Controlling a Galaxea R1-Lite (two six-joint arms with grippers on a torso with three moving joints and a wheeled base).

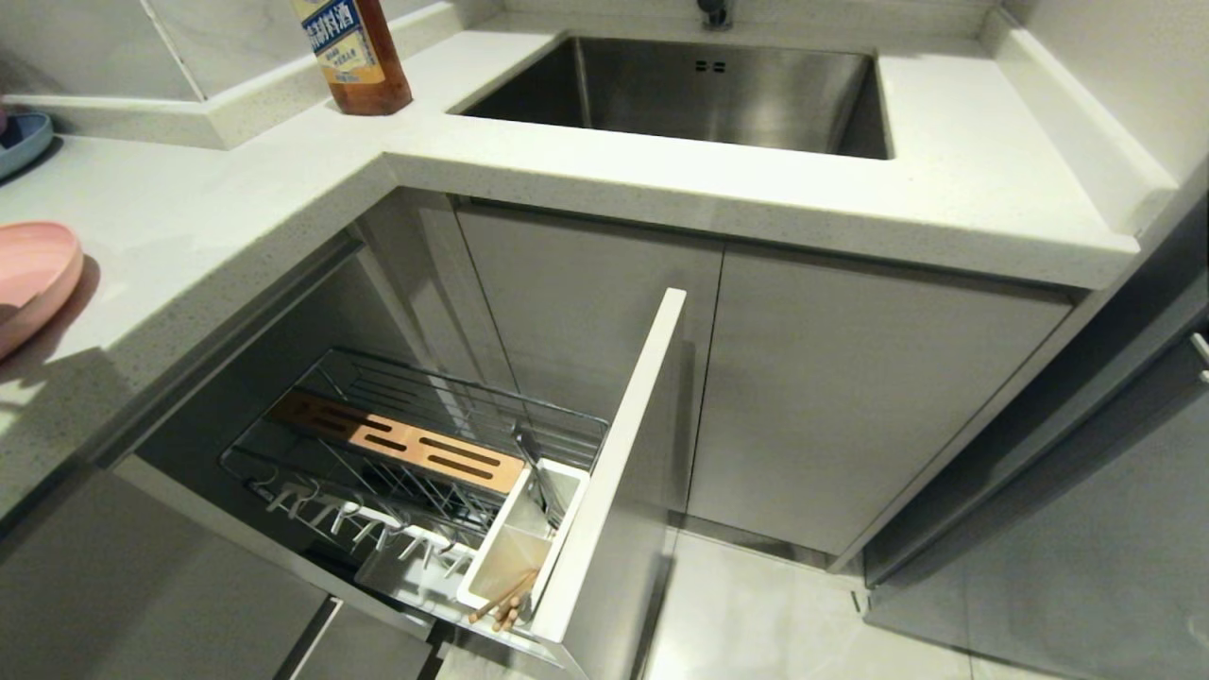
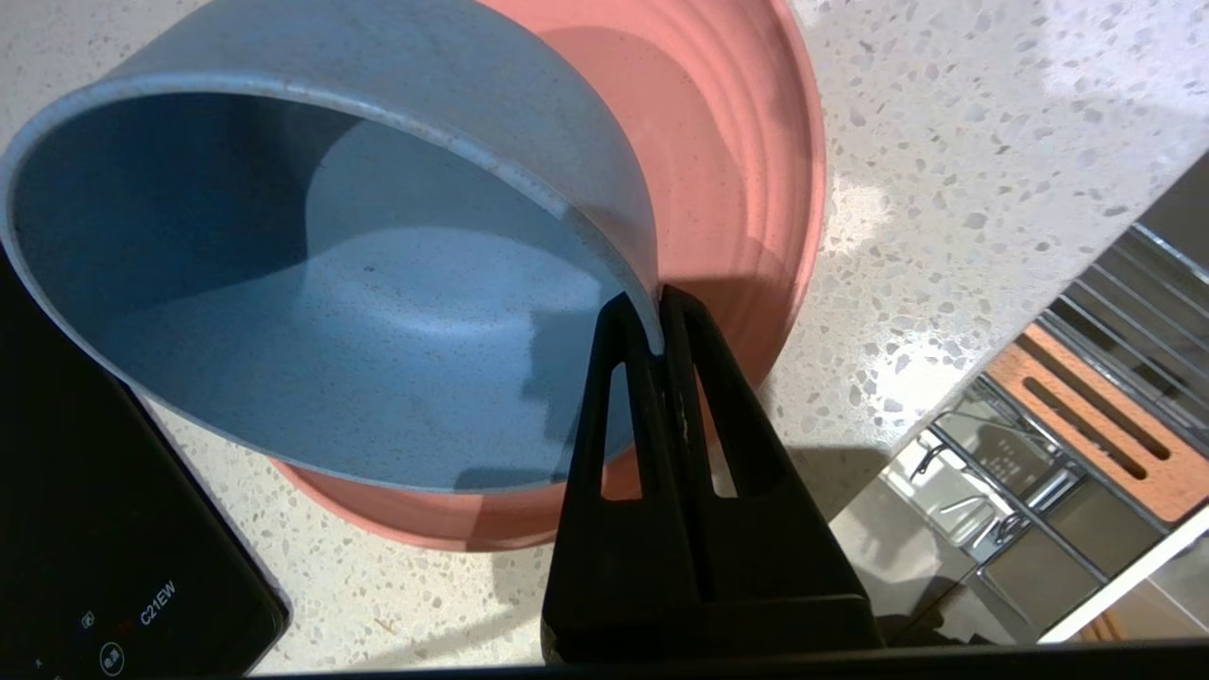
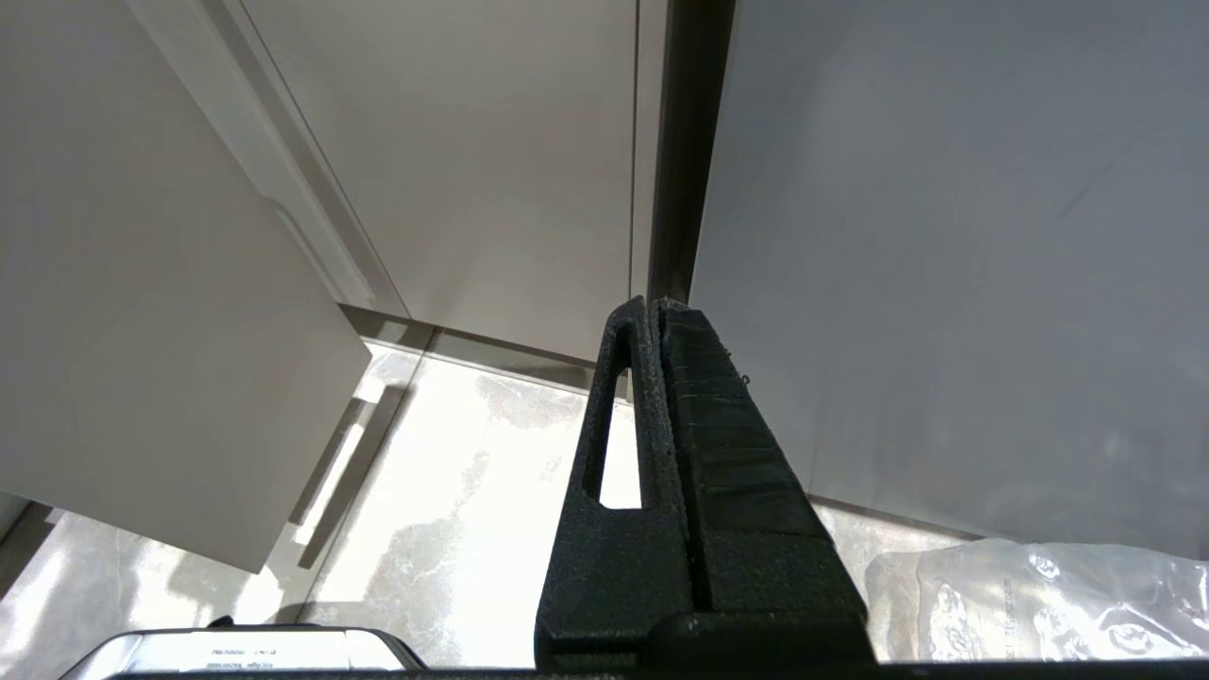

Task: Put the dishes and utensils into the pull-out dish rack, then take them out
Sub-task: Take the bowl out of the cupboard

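The left claw (image 2: pixel 658 321) was pinched shut on the rim of the light-blue bowl (image 2: pixel 312 274), tipped above the pink plate (image 2: pixel 746 142) on the counter (image 2: pixel 963 170), with the dish rack (image 2: pixel 1086 416) lower down, off to its side.

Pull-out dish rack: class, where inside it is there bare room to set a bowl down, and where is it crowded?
Free: the wire bed between the back rail and the wooden strip. Crowded: the utensil cup, holding chopsticks, and the hook row.
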